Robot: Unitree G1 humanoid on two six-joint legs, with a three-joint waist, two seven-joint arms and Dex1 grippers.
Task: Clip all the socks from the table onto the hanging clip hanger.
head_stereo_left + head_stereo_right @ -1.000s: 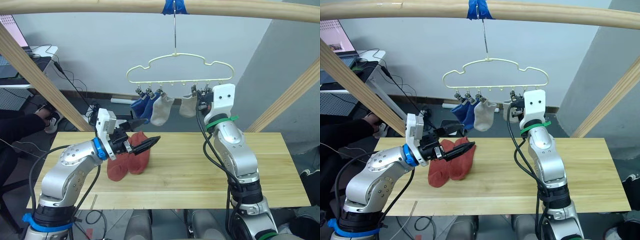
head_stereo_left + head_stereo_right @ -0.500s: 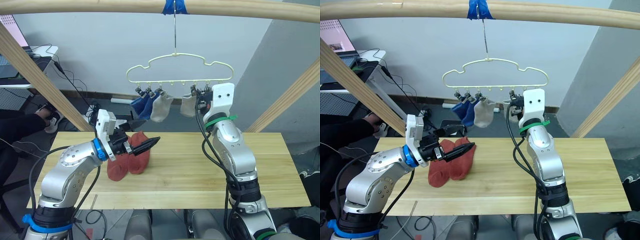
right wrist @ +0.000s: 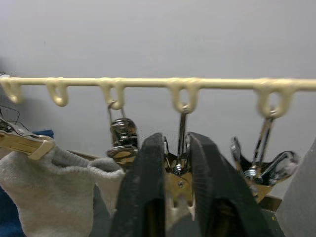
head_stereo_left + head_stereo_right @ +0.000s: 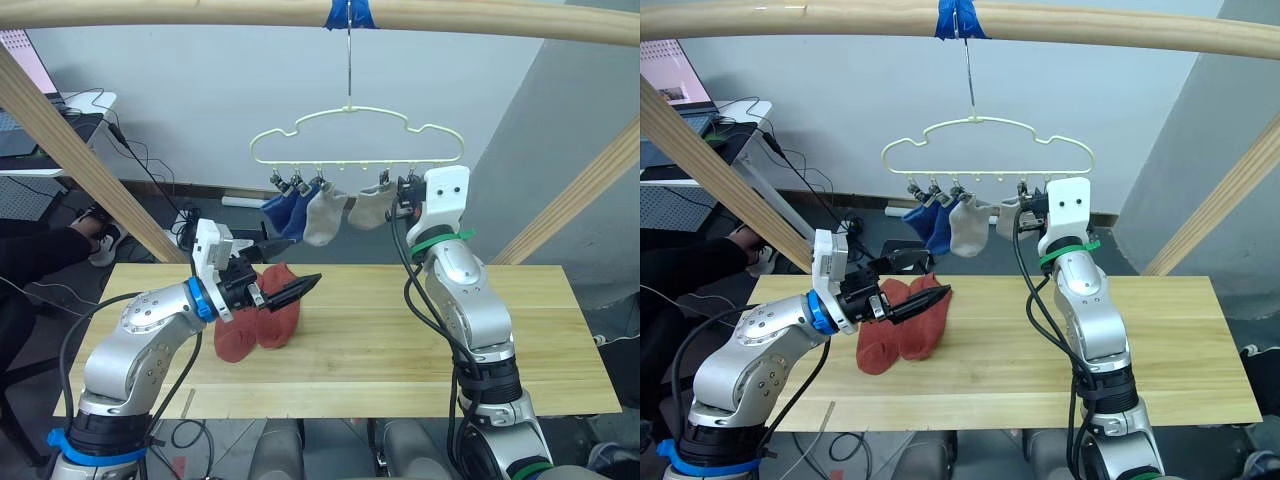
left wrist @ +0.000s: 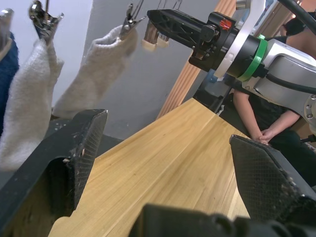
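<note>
The pale yellow clip hanger (image 4: pixel 355 135) hangs by its hook from the top pole. Two blue socks (image 4: pixel 283 212) and a grey sock (image 4: pixel 322 216) hang from its left clips. A second grey sock (image 4: pixel 368 208) hangs tilted from a clip further right. My right gripper (image 4: pixel 403 192) is raised to the clip row, shut on a metal clip (image 3: pixel 177 174) beside that sock (image 3: pixel 59 185). Two rust-red socks (image 4: pixel 258 320) lie side by side on the table (image 4: pixel 420 340). My left gripper (image 4: pixel 300 262) hovers high above them, open, its fingers (image 5: pixel 81 148) wide apart and holding nothing.
Slanted wooden poles stand at the left (image 4: pixel 90 170) and right (image 4: pixel 590 190), with a horizontal pole (image 4: pixel 200 12) overhead. A person (image 4: pixel 30 260) sits off the table's left end near a desk with cables. The table's right half is bare wood.
The second grey sock has swung up and to the left at the clip, and the hanger has shifted slightly left. The left arm has not moved.
</note>
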